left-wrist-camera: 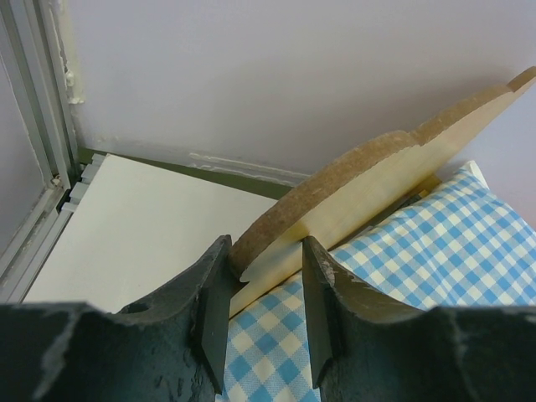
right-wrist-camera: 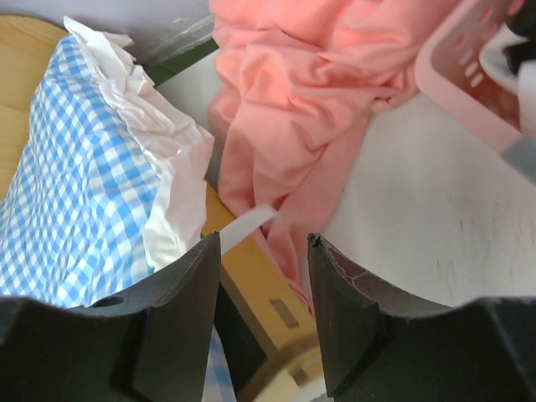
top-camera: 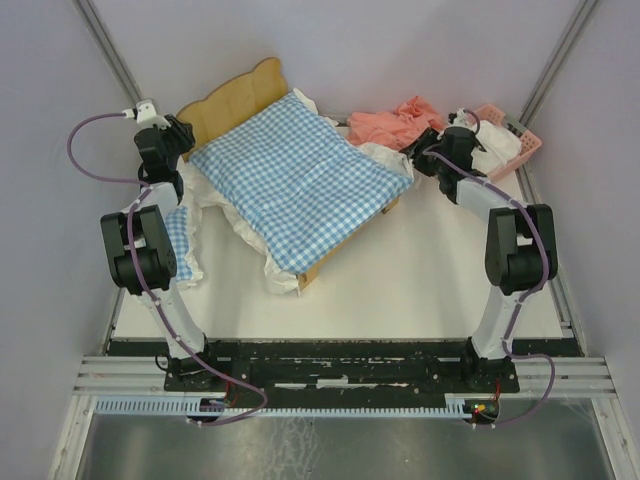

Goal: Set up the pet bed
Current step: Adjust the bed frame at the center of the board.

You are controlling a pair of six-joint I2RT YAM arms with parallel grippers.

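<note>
overhead, the pet bed (top-camera: 318, 268) sits slanted on the far left half of the white table (top-camera: 420, 280), its headboard (top-camera: 235, 100) toward the far left corner. a blue checked cushion (top-camera: 300, 175) is spread over it, with the white frill spilling off the sides. the left pincer (top-camera: 180, 130) is at the headboard's left end. the right pincer (top-camera: 425, 147) hangs by the bed's far right corner, next to a pink cloth (top-camera: 395, 125) and a pink basket (top-camera: 525, 140).

from the left wrist, both fingers press against the end of the wooden headboard, one on each face, so the pincer is closed on it, and the cushion lies just beyond.

from the right wrist, the fingers stand apart, gripping nothing, above the bed's wooden rail, with the frill to the left and the pink cloth to the right.
</note>
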